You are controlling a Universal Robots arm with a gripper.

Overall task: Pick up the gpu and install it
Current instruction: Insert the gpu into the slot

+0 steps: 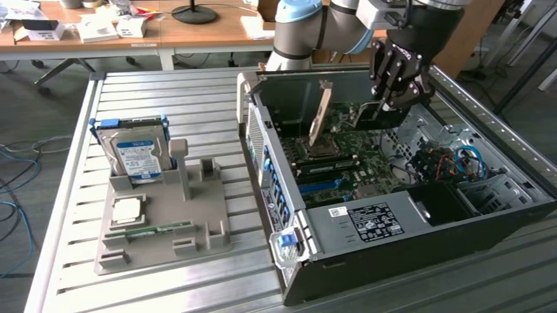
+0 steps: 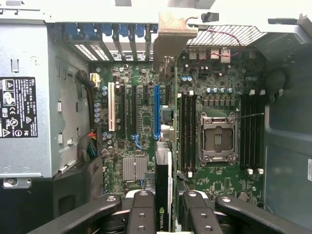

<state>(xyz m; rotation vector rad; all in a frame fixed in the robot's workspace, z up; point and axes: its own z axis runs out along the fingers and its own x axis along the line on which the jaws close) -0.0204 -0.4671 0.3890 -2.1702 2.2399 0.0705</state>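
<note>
Tool (image 2: 168, 217) tight around thin, flat gpu (image 2: 163, 192)

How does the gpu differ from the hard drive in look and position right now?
The gpu is a thin dark card; the hard drive is a boxy silver unit with a blue-white label. The gpu is gripped by the gripper inside the computer case; the hard drive stands in the grey holder on the table. Both stand on edge.

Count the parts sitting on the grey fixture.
3: a hard drive upright at the far end of the fixture, a silver CPU flat mid-fixture, a green memory stick flat just nearer. The gpu sits between the fingers, in the open case.
</note>
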